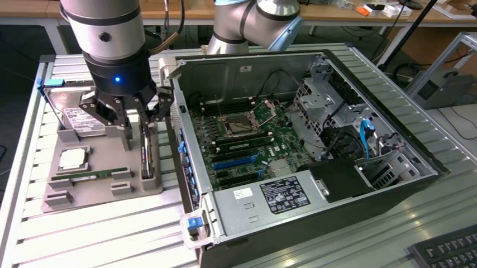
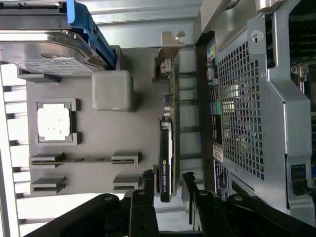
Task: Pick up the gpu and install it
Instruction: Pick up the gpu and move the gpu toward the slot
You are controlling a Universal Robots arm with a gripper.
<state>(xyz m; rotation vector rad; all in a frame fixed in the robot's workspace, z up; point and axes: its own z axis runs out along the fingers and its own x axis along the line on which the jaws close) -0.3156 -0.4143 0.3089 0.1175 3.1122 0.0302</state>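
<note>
The gpu is a thin dark card standing on edge in a slot of the grey holder tray, its silvery bracket at the far end. In the exterior view the gpu stands at the tray's side nearest the computer case. My gripper is open, one finger on each side of the card's near end, with small gaps to the card. In the exterior view the gripper hangs straight down over the tray. Nothing is held.
The tray also holds a hard drive, a CPU and a green RAM stick. The open computer case lies close beside the tray, its motherboard with blue expansion slots exposed. Its perforated rear panel is close to the gpu.
</note>
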